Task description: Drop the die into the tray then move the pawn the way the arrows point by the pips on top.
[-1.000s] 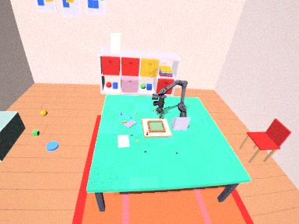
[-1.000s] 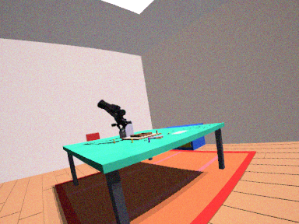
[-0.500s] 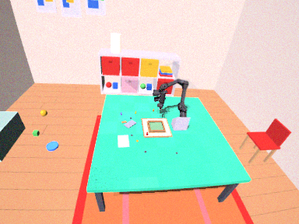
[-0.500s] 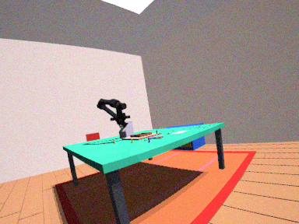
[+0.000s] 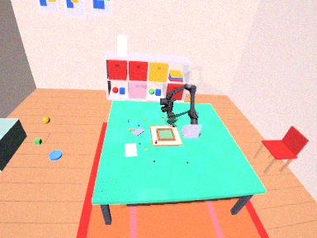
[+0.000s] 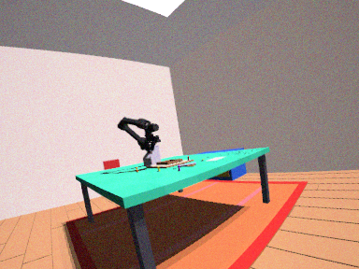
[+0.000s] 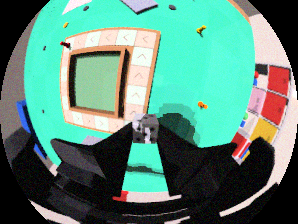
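Note:
The board (image 5: 166,143) (image 7: 143,56) (image 6: 175,162) lies on the green table (image 5: 198,173) with its dark green dice tray (image 5: 166,134) (image 7: 96,82) in the middle. A small red pawn (image 5: 156,141) (image 7: 65,44) stands on the board's near left corner in the top view. My gripper (image 7: 144,125) (image 5: 169,116) (image 6: 150,146) is shut on the small grey die (image 7: 144,124). It hangs above the table just behind the board's far right edge, short of the tray.
A grey flat piece (image 5: 137,131), a white card (image 5: 130,149) (image 7: 81,0) and several small coloured pegs lie left of the board. The arm's pale base (image 5: 191,130) stands right of the board. A shelf (image 5: 146,78) stands behind the table, a red chair (image 5: 286,146) to the right.

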`<state>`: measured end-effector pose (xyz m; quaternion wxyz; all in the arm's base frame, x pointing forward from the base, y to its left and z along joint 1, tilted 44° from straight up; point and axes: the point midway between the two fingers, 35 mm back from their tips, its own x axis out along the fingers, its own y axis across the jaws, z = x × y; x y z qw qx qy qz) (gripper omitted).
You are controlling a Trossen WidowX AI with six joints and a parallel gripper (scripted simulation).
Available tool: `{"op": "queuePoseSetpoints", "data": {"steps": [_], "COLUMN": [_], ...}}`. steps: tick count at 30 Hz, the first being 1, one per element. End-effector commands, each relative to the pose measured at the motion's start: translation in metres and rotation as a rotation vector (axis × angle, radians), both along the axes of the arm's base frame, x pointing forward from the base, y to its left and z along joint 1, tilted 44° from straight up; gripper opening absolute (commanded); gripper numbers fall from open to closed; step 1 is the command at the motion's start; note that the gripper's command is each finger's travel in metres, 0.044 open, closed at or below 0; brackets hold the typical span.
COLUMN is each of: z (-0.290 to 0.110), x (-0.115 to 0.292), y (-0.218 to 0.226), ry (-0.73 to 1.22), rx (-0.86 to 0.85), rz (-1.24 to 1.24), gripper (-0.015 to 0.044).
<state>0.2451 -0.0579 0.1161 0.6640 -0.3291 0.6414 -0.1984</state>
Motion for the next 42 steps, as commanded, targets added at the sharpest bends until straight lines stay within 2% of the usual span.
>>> {"op": "queuePoseSetpoints", "data": {"steps": [1, 38, 42], "z": [-0.010, -0.111, -0.116], "x": [0.007, 0.028, 0.028], "y": [0.009, 0.077, 0.079], "ry": [0.093, 0.963, 0.998], "rx": [-0.006, -0.140, -0.146], "rz": [0.104, 1.019, 1.055], "gripper": [0.0000, 0.0000, 0.0000]}}
